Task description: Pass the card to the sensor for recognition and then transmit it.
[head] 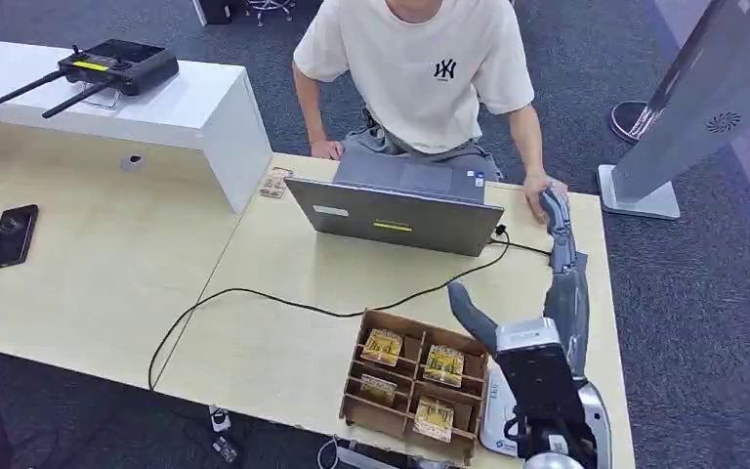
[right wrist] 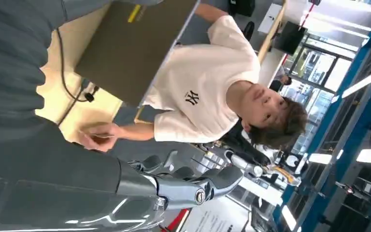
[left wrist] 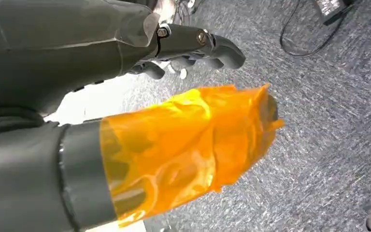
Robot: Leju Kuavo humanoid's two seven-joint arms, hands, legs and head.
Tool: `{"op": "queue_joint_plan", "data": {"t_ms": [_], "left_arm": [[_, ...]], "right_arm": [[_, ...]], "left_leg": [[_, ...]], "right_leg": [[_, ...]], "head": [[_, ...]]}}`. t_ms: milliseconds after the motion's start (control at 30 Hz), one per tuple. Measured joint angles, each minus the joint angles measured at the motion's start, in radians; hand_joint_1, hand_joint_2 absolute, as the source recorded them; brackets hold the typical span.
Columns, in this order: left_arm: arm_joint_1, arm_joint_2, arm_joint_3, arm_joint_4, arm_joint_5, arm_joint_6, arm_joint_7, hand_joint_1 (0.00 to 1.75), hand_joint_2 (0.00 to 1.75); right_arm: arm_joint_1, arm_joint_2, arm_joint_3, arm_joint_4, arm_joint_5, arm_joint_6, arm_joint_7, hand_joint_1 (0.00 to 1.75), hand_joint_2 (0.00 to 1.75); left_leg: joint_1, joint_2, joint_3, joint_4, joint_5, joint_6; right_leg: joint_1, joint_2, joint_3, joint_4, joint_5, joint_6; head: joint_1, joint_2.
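My right hand (head: 564,264) reaches over the far right of the table, fingers stretched out and thumb apart, with nothing in it. In the right wrist view the right hand (right wrist: 183,186) is likewise bare. A person's hand (head: 539,184) lies at the table's far edge, right at my fingertips. The person's hand (right wrist: 98,137) is loosely closed, and I cannot make out a card in it. A flat white reader (head: 495,403) lies under my right forearm at the near edge. My left hand (left wrist: 188,48) hangs over the carpet holding nothing, its thumb (left wrist: 188,145) wrapped in orange film.
An open grey laptop (head: 395,210) stands mid-table with a black cable (head: 254,293) trailing from it. A wooden divided box (head: 410,383) of yellow packets sits at the near edge. A phone (head: 12,235) lies far left, and a grey stand (head: 688,107) rises at the right.
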Motion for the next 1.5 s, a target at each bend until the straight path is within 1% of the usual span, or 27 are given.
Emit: {"op": "queue_joint_plan", "data": {"t_ms": [267, 367, 467, 567, 600, 633, 733, 767, 867, 933, 1100, 1133, 1167, 1200, 1333, 1500], "left_arm": [[0.031, -0.004, 0.051, -0.036, -0.011, 0.000, -0.013, 0.00, 0.00], [0.038, -0.010, 0.072, -0.052, -0.025, -0.003, -0.021, 0.00, 0.00], [0.043, -0.015, 0.087, -0.063, -0.031, -0.008, -0.023, 0.00, 0.00], [0.049, -0.019, 0.103, -0.072, -0.039, -0.009, -0.027, 0.00, 0.00], [0.050, -0.019, 0.107, -0.074, -0.040, -0.010, -0.027, 0.00, 0.00], [0.051, -0.020, 0.112, -0.076, -0.043, -0.010, -0.028, 0.00, 0.00], [0.052, -0.025, 0.129, -0.082, -0.059, -0.010, -0.035, 0.00, 0.00], [0.052, -0.026, 0.134, -0.084, -0.061, -0.010, -0.038, 0.00, 0.00], [0.052, -0.029, 0.146, -0.085, -0.067, -0.010, -0.038, 0.00, 0.00], [0.052, -0.031, 0.150, -0.085, -0.071, -0.010, -0.038, 0.00, 0.00], [0.050, -0.034, 0.167, -0.085, -0.087, -0.009, -0.038, 0.00, 0.00], [0.050, -0.034, 0.170, -0.085, -0.088, -0.009, -0.038, 0.00, 0.00], [0.050, -0.034, 0.172, -0.085, -0.088, -0.009, -0.038, 0.00, 0.00], [0.049, -0.034, 0.172, -0.085, -0.088, -0.009, -0.038, 0.00, 0.00], [0.047, -0.035, 0.174, -0.085, -0.088, -0.008, -0.038, 0.00, 0.00], [0.046, -0.035, 0.177, -0.085, -0.088, -0.008, -0.038, 0.00, 0.00]], "right_arm": [[0.141, -0.058, 0.037, -0.050, 0.019, 0.014, -0.013, 0.00, 1.75], [0.160, -0.103, 0.055, -0.044, 0.009, 0.009, -0.015, 0.00, 1.75], [0.173, -0.129, 0.064, -0.032, -0.001, 0.005, -0.022, 0.00, 1.75], [0.186, -0.155, 0.079, -0.021, -0.002, -0.010, -0.014, 0.00, 1.75], [0.190, -0.159, 0.083, -0.018, -0.003, -0.011, -0.011, 1.41, 1.75], [0.194, -0.166, 0.088, -0.014, -0.003, -0.018, -0.008, 1.59, 1.75], [0.197, -0.187, 0.114, 0.003, 0.023, -0.057, 0.004, 1.59, 1.75], [0.197, -0.192, 0.123, 0.008, 0.031, -0.066, 0.007, 1.75, 1.75], [0.199, -0.202, 0.139, 0.021, 0.039, -0.076, 0.009, 1.75, 1.75], [0.199, -0.208, 0.149, 0.028, 0.065, -0.089, 0.018, 1.75, 1.75], [0.197, -0.225, 0.190, 0.057, 0.198, -0.160, 0.058, 1.73, 1.75], [0.196, -0.228, 0.199, 0.064, 0.211, -0.166, 0.063, 1.33, 1.75], [0.196, -0.232, 0.207, 0.069, 0.216, -0.169, 0.066, 0.42, 1.75], [0.196, -0.234, 0.211, 0.074, 0.224, -0.172, 0.067, 0.21, 1.75], [0.178, -0.247, 0.243, 0.103, 0.310, -0.204, 0.097, 0.21, 1.75], [0.163, -0.257, 0.263, 0.131, 0.328, -0.210, 0.108, 0.21, 1.75]], "left_leg": [[0.000, 0.000, 0.000, 0.000, 0.000, 0.000], [0.000, 0.000, 0.000, 0.000, -0.001, 0.001], [0.000, 0.000, 0.000, 0.000, -0.001, 0.001], [0.000, 0.000, 0.000, 0.000, -0.001, 0.001], [0.000, 0.000, 0.000, 0.000, -0.001, 0.001], [0.000, 0.000, 0.000, 0.000, -0.001, 0.001], [0.000, 0.000, 0.000, 0.000, -0.001, 0.001], [0.000, 0.000, 0.000, 0.000, -0.001, 0.001], [0.000, 0.000, 0.000, 0.000, -0.001, 0.001], [0.000, 0.000, 0.000, 0.000, -0.001, 0.001], [0.000, 0.000, 0.000, 0.000, -0.001, 0.001], [0.000, 0.000, 0.000, 0.000, -0.001, 0.001], [0.000, 0.000, 0.000, 0.000, -0.001, 0.001], [0.000, 0.000, 0.000, 0.000, -0.001, 0.001], [0.000, 0.000, 0.000, 0.000, -0.001, 0.001], [0.000, 0.000, 0.000, 0.000, -0.001, 0.001]], "right_leg": [[0.000, 0.000, 0.000, 0.000, 0.000, 0.000], [0.000, 0.000, 0.000, 0.000, 0.000, 0.000], [0.000, 0.000, 0.000, 0.000, 0.000, 0.000], [0.000, 0.000, 0.000, 0.000, 0.000, 0.000], [0.000, 0.000, 0.000, 0.000, 0.000, 0.000], [0.000, 0.000, 0.000, 0.000, 0.000, 0.000], [0.000, 0.000, 0.000, 0.000, 0.000, 0.000], [0.000, 0.000, 0.000, 0.000, 0.000, 0.000], [0.000, 0.000, 0.000, 0.000, 0.000, 0.000], [0.000, 0.000, 0.000, 0.000, 0.000, 0.000], [0.000, 0.000, 0.000, 0.000, 0.000, 0.000], [0.000, 0.000, 0.000, 0.000, 0.000, 0.000], [0.000, 0.000, 0.000, 0.000, 0.000, 0.000], [0.000, 0.000, 0.000, 0.000, 0.000, 0.000], [0.000, 0.000, 0.000, 0.000, 0.000, 0.000], [0.000, 0.000, 0.000, 0.000, 0.000, 0.000]], "head": [[0.000, 0.000], [0.000, 0.000], [0.000, 0.000], [0.000, 0.000], [0.000, 0.000], [0.000, 0.000], [0.000, 0.000], [0.000, 0.000], [0.000, 0.000], [0.000, 0.000], [0.000, 0.000], [0.000, 0.000], [0.000, 0.000], [0.000, 0.000], [0.000, 0.000], [0.000, 0.000]]}}
